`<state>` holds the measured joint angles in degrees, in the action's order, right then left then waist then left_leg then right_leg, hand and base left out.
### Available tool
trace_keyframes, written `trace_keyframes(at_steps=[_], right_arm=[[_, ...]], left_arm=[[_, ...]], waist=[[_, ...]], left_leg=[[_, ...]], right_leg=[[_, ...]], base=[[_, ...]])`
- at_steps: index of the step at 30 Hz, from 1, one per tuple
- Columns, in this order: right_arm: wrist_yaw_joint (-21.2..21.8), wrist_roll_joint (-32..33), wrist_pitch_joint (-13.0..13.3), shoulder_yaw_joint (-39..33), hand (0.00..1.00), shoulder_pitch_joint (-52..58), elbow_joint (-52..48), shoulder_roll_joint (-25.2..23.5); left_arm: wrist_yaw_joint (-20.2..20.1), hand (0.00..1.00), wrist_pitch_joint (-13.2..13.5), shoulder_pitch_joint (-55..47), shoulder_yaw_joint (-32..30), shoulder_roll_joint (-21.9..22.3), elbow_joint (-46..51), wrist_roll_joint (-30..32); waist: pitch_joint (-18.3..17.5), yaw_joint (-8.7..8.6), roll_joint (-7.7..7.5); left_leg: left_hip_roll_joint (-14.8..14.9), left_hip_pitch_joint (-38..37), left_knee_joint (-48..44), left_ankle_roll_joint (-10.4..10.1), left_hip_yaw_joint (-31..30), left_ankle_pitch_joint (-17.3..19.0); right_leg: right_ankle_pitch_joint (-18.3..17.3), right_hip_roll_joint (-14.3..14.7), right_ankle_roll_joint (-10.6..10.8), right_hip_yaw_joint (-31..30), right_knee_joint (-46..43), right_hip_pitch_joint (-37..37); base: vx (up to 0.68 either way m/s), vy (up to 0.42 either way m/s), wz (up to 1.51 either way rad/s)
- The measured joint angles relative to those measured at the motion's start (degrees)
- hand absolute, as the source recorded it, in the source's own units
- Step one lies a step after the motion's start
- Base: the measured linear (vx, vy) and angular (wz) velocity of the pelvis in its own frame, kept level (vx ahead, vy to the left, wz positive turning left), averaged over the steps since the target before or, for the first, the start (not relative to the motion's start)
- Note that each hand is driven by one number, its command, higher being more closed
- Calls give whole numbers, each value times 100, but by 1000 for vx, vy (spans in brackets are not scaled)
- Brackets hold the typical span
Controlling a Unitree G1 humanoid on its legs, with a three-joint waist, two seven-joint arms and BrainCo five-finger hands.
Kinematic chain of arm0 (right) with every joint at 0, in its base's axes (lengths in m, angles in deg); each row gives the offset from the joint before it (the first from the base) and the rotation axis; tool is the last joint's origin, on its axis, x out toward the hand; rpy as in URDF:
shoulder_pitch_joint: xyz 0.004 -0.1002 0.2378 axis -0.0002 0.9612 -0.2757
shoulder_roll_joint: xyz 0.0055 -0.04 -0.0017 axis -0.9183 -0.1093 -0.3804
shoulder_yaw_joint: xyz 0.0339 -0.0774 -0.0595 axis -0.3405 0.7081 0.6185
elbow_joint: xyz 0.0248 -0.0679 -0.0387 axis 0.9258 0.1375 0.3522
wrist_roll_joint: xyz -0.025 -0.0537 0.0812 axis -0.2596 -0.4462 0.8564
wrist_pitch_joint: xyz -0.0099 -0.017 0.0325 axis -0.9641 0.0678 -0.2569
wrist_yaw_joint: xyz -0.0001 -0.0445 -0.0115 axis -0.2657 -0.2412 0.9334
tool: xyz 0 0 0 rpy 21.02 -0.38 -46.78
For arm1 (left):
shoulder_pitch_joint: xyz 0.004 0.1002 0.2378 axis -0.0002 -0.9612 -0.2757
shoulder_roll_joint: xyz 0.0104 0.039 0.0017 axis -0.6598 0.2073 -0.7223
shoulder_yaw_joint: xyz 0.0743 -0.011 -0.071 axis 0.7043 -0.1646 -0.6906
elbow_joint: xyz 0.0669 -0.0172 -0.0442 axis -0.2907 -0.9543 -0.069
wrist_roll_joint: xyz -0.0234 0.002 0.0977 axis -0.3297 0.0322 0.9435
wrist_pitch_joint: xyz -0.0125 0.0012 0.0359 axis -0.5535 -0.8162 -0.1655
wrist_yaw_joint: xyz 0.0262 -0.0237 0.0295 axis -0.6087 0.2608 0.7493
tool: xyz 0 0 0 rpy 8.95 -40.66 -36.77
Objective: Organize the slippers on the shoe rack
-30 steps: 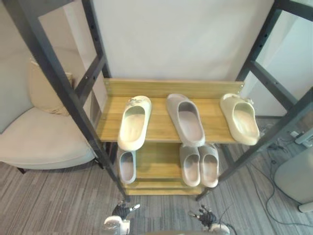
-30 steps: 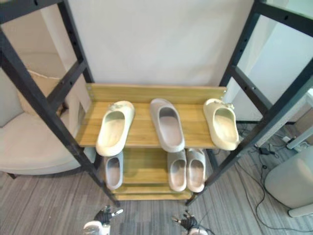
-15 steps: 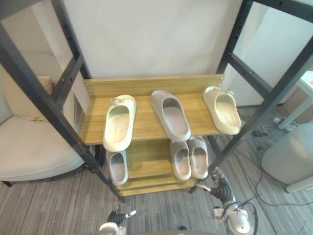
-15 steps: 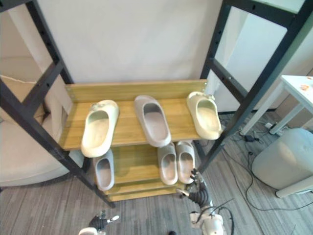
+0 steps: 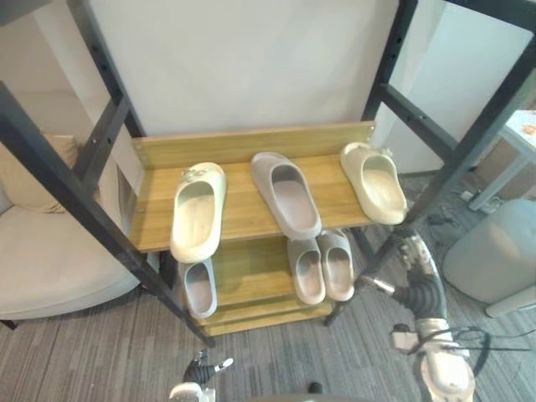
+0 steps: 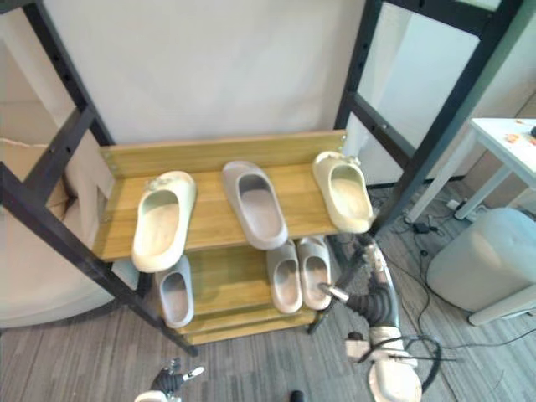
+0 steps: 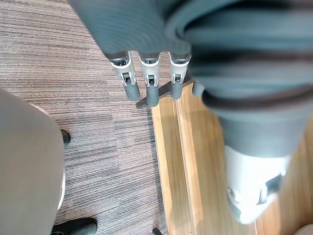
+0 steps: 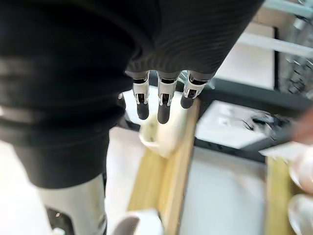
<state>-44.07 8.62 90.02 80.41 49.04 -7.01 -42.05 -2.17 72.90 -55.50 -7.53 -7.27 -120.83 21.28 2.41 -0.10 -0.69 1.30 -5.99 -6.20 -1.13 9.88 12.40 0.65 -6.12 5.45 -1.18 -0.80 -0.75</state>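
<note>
Rack post (image 5: 477,138) separates straight-fingered right hand (image 5: 416,272) from right cream slipper (image 5: 377,182); left hand (image 5: 201,370) relaxed.

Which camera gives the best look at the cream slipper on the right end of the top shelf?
The right eye view: the cream slipper lies whole there, seen from above. The left eye view shows nearly the same. The right wrist view catches one end, past the fingers of the right hand.
</note>
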Motion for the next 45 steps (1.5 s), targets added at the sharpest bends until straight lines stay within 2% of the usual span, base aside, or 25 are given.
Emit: trace_keyframes(at_steps=[4,10,17,20,23,27,39,45], right_arm=[[-9,7,54,-215,0,-58,-415,35],[-147,10,98,-485,0,-584,-429,310],[-237,28,102,-601,0,-1534,-192,683],[-249,76,92,-600,0,-1901,199,836],[-251,129,87,-566,0,-2172,443,1045],[-279,240,75,-324,0,-2653,967,1364],[-309,291,-165,573,0,-3889,2244,1717],[-231,292,-235,839,0,-4330,2804,1833]], left_arm=[[-9,0,58,7,115,-35,-98,-3],[-111,0,57,36,219,-94,-170,0],[-124,0,56,94,236,-106,-231,1],[-134,0,55,95,272,-124,-232,3],[-134,0,56,132,380,-151,-233,2],[-162,0,55,160,444,-210,-246,4],[-228,0,59,190,499,-247,-228,3],[-227,0,57,255,576,-248,-229,1]], waist=[[-8,-32,8],[-22,-92,-6],[-22,-78,-10],[-21,-76,-14],[-26,-11,-27],[-40,14,-54],[-44,106,-109],[-27,248,-135]], left_leg=[[-14,6,-11,2,-17,0],[-53,76,-39,5,-125,0],[-58,200,-104,9,-309,-3],[-63,206,-105,12,-422,-5],[-69,266,-108,11,-470,-7],[-68,318,-114,10,-572,-9],[-68,378,-113,11,-756,-8],[-69,391,-127,12,-847,-9]], right_leg=[[3,-9,5,-26,-3,-1],[3,-25,5,36,12,-13],[2,-43,4,164,31,-54],[1,-57,3,259,71,17],[2,-58,4,308,113,21],[3,-58,2,412,164,29],[21,-64,-23,583,236,94],[24,-66,-27,665,239,134]], base=[[-41,-9,0],[0,-4,6],[0,-14,12],[-4,-13,17],[-7,-9,10],[15,-12,11],[6,-7,8],[-13,-15,7]])
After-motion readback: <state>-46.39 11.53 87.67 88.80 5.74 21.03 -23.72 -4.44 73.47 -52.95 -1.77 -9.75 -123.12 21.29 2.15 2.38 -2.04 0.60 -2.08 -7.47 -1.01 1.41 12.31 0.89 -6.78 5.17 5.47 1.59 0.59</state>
